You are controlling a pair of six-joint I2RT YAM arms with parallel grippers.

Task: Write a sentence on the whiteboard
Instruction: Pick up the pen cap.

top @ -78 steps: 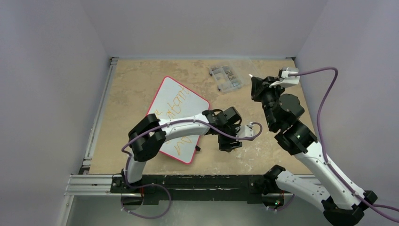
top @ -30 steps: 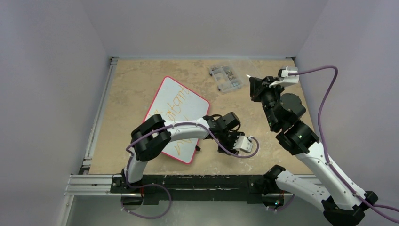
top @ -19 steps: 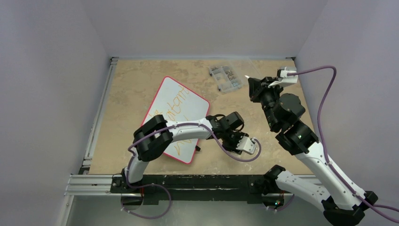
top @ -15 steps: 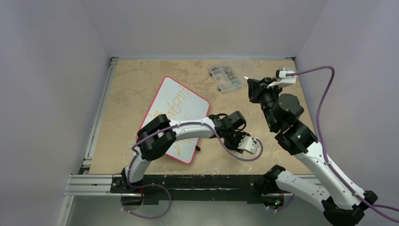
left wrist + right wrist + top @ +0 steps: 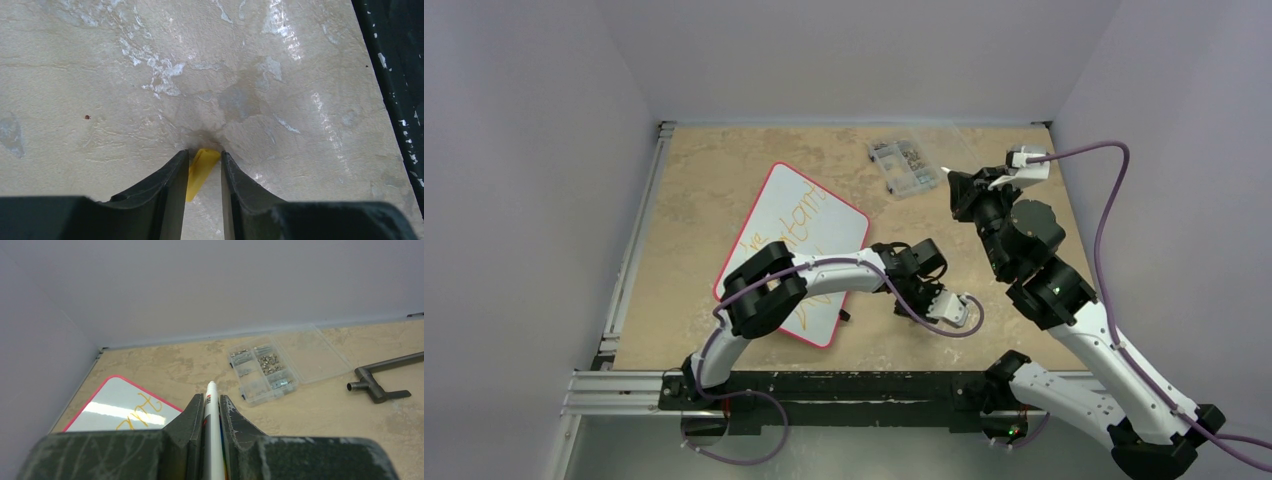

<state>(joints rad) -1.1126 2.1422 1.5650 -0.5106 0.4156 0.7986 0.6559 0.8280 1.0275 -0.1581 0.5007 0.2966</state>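
Note:
The whiteboard lies tilted on the table left of centre, red-rimmed, with the orange-yellow sentence partly hidden under my left arm. Its corner and some writing show in the right wrist view. My left gripper points down at the table right of the board, and its jaws touch both sides of a small yellow cap lying there. My right gripper is raised at the right, shut on a white marker whose tip points up and left.
A clear plastic parts box with its lid open sits at the back, also seen from the right wrist. A grey T-shaped tool lies to its right. The table's black front rail runs close to the left gripper.
My left gripper swung down toward the table right of the board and narrowed its jaws around the yellow cap. The right arm with the marker drifted slightly left.

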